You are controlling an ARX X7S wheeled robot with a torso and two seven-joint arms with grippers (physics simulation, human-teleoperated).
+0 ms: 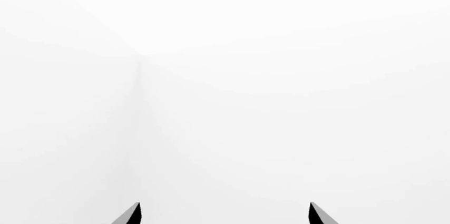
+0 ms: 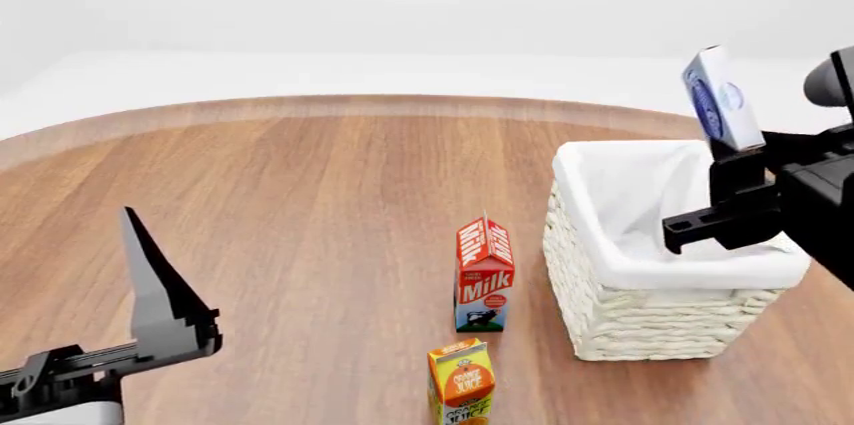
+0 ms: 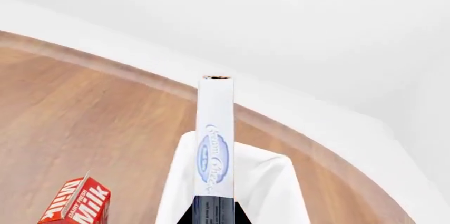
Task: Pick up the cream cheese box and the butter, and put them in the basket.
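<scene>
My right gripper (image 2: 731,150) is shut on the cream cheese box (image 2: 721,100), a flat white box with blue edges, held upright in the air over the far right part of the basket (image 2: 601,255). In the right wrist view the cream cheese box (image 3: 214,145) stands on edge between the jaws above the basket's white liner (image 3: 271,187). My left gripper (image 2: 147,275) is open near the table's front left, with one dark finger pointing up; its wrist view shows only two fingertips (image 1: 132,214) wide apart against white. The butter is out of view.
A red-and-white milk carton (image 2: 483,273) stands just left of the basket. An orange juice carton (image 2: 462,380) stands in front of it near the bottom edge. The round wooden table (image 2: 294,205) stretches left and back.
</scene>
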